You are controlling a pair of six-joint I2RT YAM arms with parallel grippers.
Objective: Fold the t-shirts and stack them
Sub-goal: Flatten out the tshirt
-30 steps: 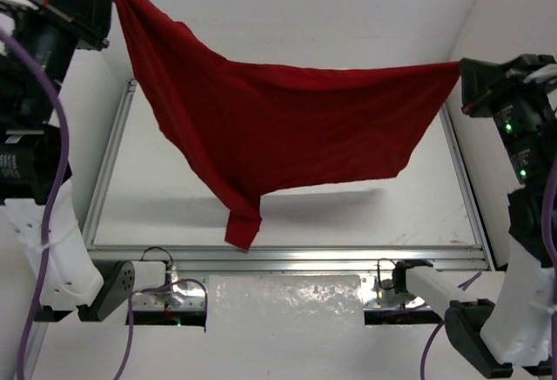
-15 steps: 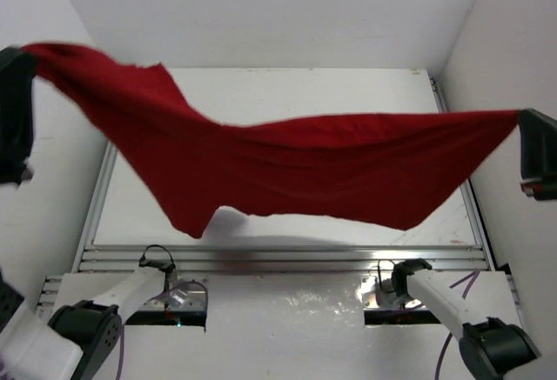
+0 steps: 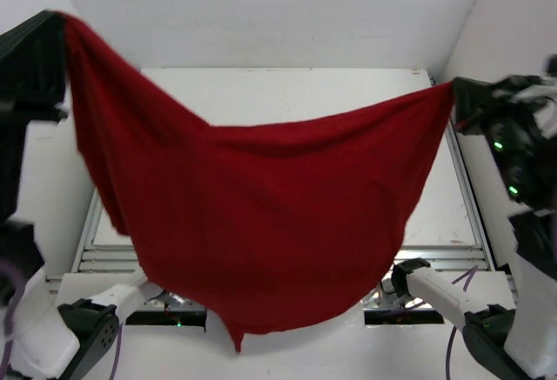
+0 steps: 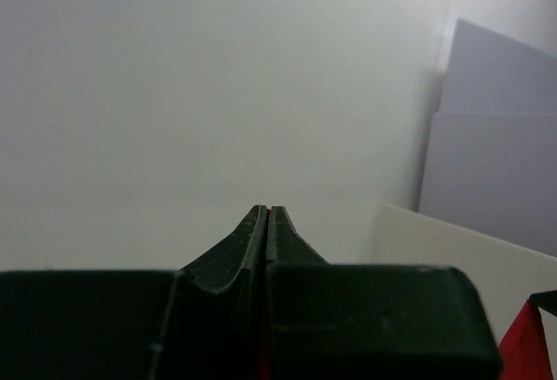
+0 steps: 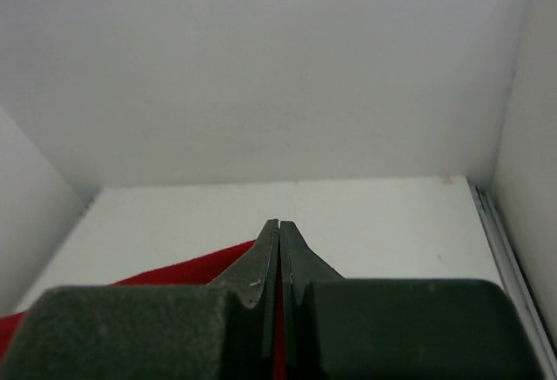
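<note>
My desk (image 3: 287,93) is a flat white surface boxed in by white walls. A silver metal rail (image 3: 464,190) runs along its right edge, with more railing across the near edge and up the left side. My left arm's base (image 3: 122,293) and my right arm's base (image 3: 416,277) sit on the near edge. From above, the hanging t-shirt (image 3: 261,223) hides the desk's middle.
</note>
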